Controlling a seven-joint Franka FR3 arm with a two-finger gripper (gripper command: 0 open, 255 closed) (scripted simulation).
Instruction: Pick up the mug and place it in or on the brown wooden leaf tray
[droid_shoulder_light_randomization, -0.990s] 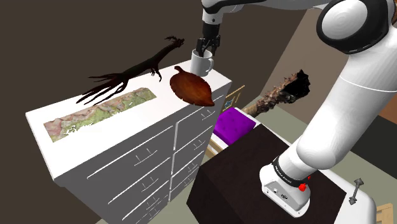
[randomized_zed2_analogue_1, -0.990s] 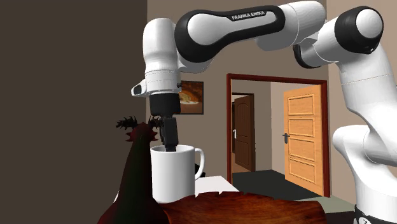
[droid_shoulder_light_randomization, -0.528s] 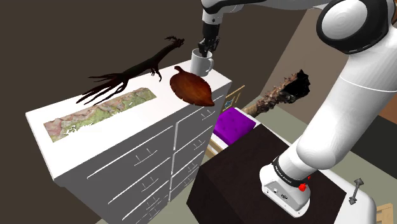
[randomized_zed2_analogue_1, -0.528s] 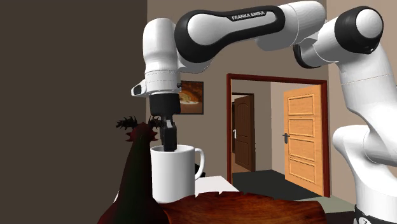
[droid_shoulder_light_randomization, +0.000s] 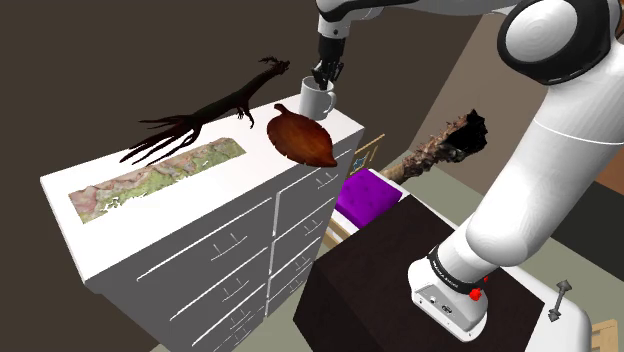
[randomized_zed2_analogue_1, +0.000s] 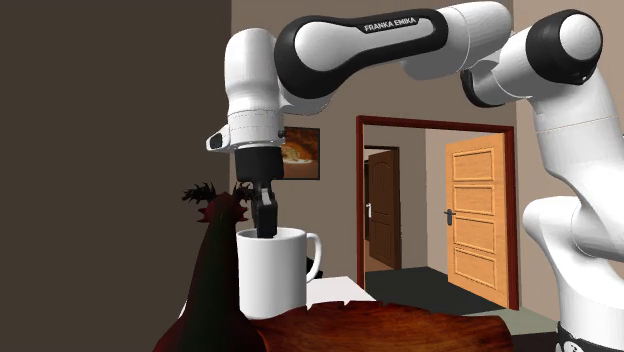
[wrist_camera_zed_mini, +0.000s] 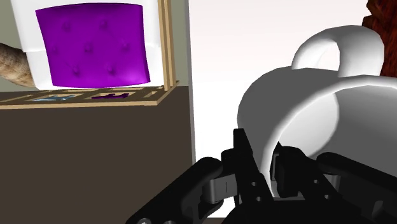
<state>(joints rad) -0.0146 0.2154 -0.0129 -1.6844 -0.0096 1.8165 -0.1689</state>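
Grasp looks made: gripper (randomized_zed2_analogue_1: 265, 228) fingers pinch the white mug (droid_shoulder_light_randomization: 316, 100) by its rim wall at the dresser's (droid_shoulder_light_randomization: 180, 190) far corner, just beside the brown leaf tray (droid_shoulder_light_randomization: 300, 137); lift and placement not yet done.

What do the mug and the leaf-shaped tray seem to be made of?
The mug looks like glazed ceramic, though its plain smooth white leaves that open. The tray looks like polished wood: reddish brown, dark streaks, a soft shine.

Arm (randomized_zed2_analogue_1: 250, 80) bent downward (fingers (wrist_camera_zed_mini: 251, 168) pinched).
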